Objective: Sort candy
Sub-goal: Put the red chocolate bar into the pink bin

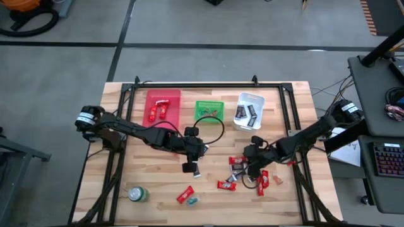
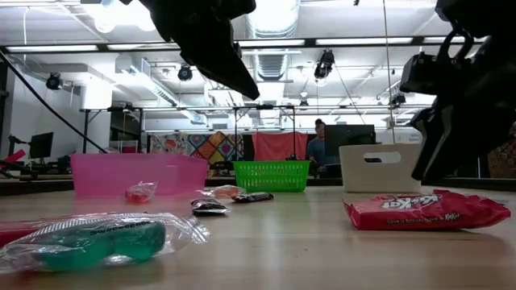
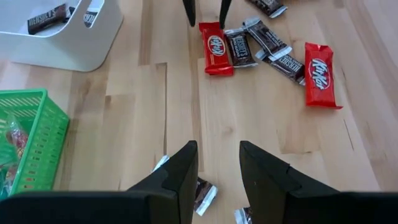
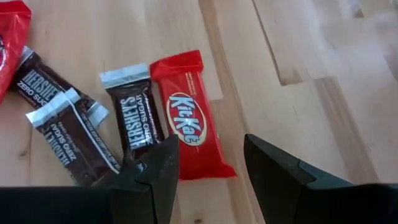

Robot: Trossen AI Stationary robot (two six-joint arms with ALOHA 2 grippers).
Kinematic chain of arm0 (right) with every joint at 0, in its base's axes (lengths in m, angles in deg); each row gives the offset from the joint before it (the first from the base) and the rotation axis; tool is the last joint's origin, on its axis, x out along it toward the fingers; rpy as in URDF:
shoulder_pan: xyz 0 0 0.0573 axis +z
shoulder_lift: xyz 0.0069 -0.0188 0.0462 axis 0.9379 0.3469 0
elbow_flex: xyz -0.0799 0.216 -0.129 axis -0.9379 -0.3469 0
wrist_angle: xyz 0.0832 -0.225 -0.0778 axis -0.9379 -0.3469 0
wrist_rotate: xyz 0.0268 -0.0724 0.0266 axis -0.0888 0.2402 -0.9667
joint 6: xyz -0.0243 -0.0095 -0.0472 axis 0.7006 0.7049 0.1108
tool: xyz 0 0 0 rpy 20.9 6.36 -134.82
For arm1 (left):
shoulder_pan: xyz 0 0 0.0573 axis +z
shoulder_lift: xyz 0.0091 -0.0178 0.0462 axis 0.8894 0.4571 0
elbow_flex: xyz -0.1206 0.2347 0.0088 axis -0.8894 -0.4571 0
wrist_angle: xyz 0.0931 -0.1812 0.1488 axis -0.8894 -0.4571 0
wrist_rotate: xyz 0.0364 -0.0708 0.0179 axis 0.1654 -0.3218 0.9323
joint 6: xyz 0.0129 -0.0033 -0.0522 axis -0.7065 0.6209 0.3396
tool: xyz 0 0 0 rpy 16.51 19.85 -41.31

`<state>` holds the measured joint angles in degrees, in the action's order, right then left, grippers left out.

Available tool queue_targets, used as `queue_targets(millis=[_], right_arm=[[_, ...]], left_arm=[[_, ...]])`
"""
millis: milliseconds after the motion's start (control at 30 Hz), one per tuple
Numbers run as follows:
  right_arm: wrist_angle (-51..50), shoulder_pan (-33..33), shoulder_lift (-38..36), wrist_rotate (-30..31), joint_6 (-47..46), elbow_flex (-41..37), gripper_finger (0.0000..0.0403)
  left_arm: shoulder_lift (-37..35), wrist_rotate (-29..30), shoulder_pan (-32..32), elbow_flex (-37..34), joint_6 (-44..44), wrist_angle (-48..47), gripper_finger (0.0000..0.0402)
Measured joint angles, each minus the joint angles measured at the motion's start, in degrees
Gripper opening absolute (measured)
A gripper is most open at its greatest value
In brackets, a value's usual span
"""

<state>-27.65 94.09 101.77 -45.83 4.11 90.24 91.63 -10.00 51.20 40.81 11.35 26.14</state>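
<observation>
A heap of candy (image 1: 247, 173), red and dark brown-and-silver bars, lies right of the table's middle. My right gripper (image 4: 210, 158) hangs open over it, its fingers on either side of the near end of a red bar (image 4: 185, 121), next to a dark bar (image 4: 134, 115); I see no touch. My left gripper (image 3: 217, 165) stands open at the table's middle, above a dark candy (image 3: 204, 191) lying flat on the wood. Two more candies (image 1: 186, 195) lie near the front edge.
At the far edge stand a pink tray (image 1: 163, 107) with red bars, a green basket (image 1: 209, 110) and a white bin (image 1: 248, 108) with dark bars. A green can (image 1: 137, 193) lies at the front left. A black frame (image 1: 208, 86) borders the table.
</observation>
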Motion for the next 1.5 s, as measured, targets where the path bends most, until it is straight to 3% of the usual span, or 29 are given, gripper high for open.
queue_targets(millis=[167, 533, 1033, 1500], right_arm=[[5.59, 0.00, 0.00, 1.03, 2.87, -2.29, 0.0171], [7.37, 0.00, 0.10, 1.04, 5.29, -2.34, 0.0171], [14.11, -0.17, 11.18, 1.61, 5.71, -1.28, 0.0168], [16.97, -2.78, 11.62, 1.01, 11.77, -1.23, 0.0057]], left_arm=[[0.02, 0.00, 0.00, 0.00, 0.00, 0.63, 0.0102], [0.02, 0.00, 0.02, -0.02, -1.31, 1.92, 0.0102], [0.07, -0.01, 0.07, -0.04, -1.69, 2.55, 0.0102], [0.11, -0.02, 0.07, -0.11, -1.97, 2.91, 0.0102]])
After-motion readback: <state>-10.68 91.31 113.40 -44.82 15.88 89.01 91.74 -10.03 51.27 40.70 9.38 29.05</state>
